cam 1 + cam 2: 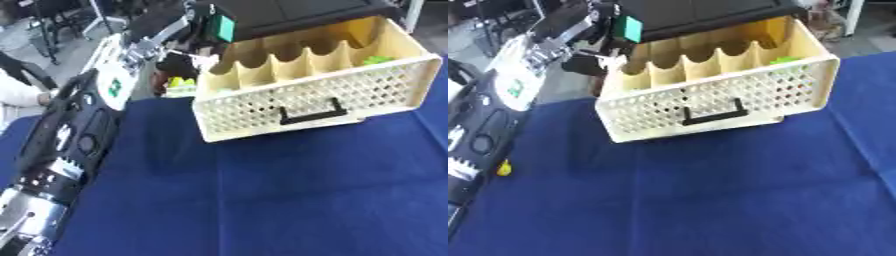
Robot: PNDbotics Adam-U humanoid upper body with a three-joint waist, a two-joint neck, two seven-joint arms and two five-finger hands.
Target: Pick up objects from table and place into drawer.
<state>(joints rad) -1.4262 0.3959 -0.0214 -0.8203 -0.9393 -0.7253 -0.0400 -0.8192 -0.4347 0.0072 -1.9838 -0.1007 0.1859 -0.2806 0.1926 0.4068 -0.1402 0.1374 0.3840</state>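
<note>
A cream plastic drawer (306, 102) with a perforated lattice front and a black handle (311, 114) stood pulled open in the upper middle of the frame, jutting out from under a black cabinet top (289, 15). It rested on the dark blue cloth-covered table (262, 200) that filled the lower part of both views. Scalloped cream dividers (273, 67) split the drawer into several compartments running side by side. A small bright green object (376, 60) lay in the compartment at the drawer's right end; its shape could not be made out.

The robot's left arm (66, 130), black with silver joints, ran up the left edge of the frame from the lower left corner toward the upper left. Its left hand (188, 60) showed at the drawer's upper left corner, near a teal-green block (225, 28) under the cabinet top. Whether its fingers were apart, together or curled on anything could not be told. Something yellow-green (179, 82) lay just left of the drawer, below that hand. In the right eye view a small yellow object (504, 168) sat at the left edge of the cloth, beside the arm. The right hand showed in neither view.
</note>
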